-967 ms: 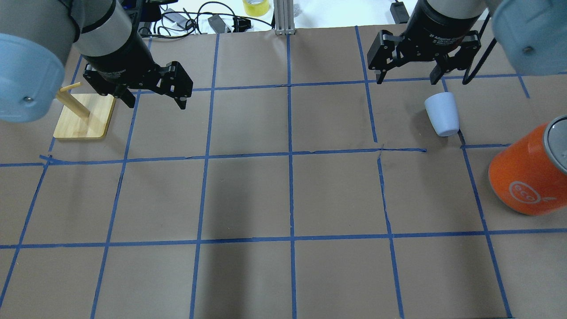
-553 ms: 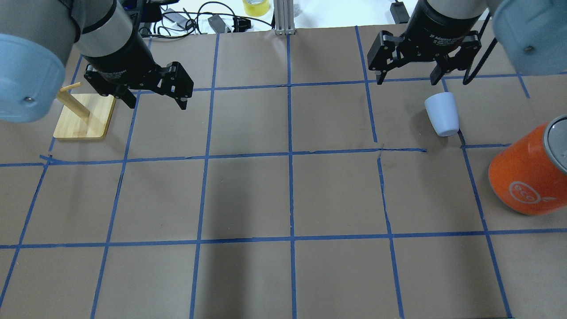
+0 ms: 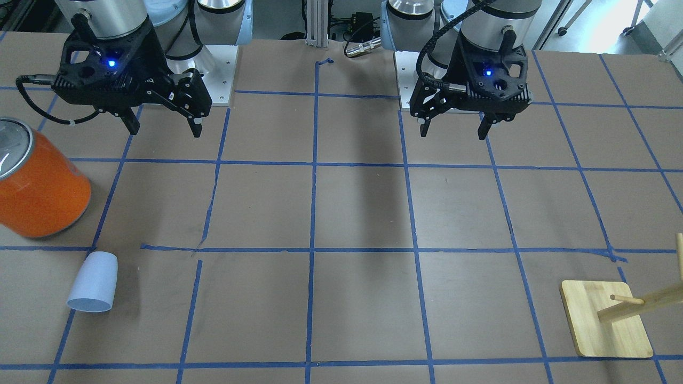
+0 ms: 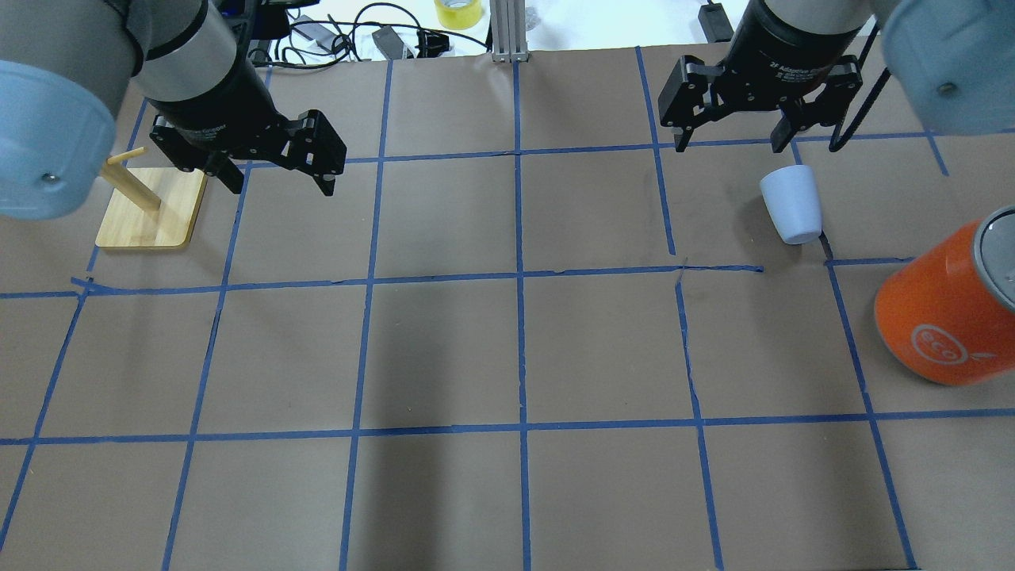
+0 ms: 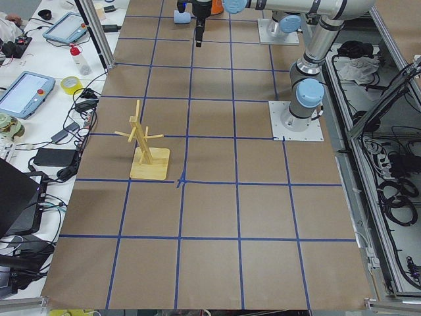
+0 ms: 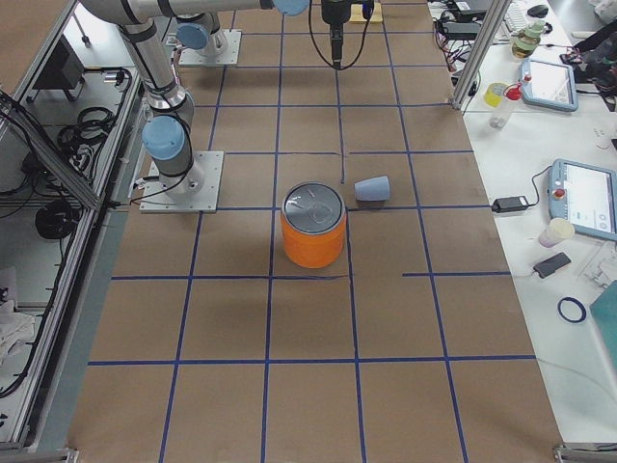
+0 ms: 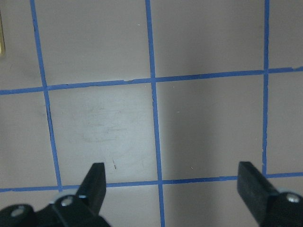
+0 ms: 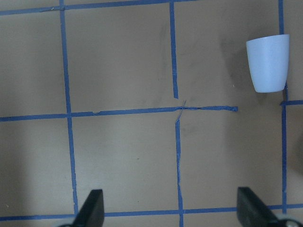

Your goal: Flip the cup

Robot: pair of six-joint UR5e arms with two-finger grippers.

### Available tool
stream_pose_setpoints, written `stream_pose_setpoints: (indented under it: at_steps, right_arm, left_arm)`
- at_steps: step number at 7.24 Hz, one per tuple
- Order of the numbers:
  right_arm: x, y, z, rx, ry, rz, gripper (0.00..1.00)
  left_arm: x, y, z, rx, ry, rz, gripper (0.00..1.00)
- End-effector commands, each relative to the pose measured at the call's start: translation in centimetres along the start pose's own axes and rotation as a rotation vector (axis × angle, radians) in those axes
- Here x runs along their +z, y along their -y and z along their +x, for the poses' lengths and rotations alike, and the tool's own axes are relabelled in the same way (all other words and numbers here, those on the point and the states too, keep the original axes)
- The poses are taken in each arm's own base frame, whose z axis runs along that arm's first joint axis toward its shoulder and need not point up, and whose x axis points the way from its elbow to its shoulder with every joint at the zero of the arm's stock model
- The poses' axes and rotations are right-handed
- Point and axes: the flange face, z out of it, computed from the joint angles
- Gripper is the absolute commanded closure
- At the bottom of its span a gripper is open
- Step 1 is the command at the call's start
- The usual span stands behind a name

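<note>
The cup (image 4: 790,205) lies on its side, apart from the right gripper (image 4: 733,144), fingers spread; the left gripper (image 4: 281,186) is also spread. Likely light, stiff, slippery: grip across its mid-wall.

The right jaws have edged slightly away from the cup (image 4: 790,205).

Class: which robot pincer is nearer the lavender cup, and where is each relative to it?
Right. The right pincer hangs open close by the cup; the left pincer hangs far across the table, beside the wooden stand.
</note>
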Motion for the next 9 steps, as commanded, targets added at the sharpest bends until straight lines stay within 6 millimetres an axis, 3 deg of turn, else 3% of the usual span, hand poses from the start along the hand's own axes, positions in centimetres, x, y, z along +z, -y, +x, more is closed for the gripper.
stream_pose_setpoints:
  at_steps: [1, 5, 7, 9]
  right_arm:
    - [0.0, 0.0, 0.1, 0.000, -0.001, -0.003, 0.00]
    - [0.3, 0.9, 1.2, 0.009, -0.012, 0.004, 0.00]
    - [2.0, 2.9, 4.6, 0.037, -0.015, -0.027, 0.00]
    - [5.4, 5.9, 10.5, -0.022, -0.012, -0.055, 0.00]
  left_arm:
    - [-0.1, 0.2, 0.0, -0.003, -0.003, 0.020, 0.00]
    - [0.0, 0.2, 0.0, -0.002, -0.002, 0.025, 0.00]
    - [-0.3, 0.0, 0.0, 0.003, 0.001, 0.029, 0.00]
    - [-0.1, 0.2, 0.0, 0.000, 0.001, 0.025, 0.00]
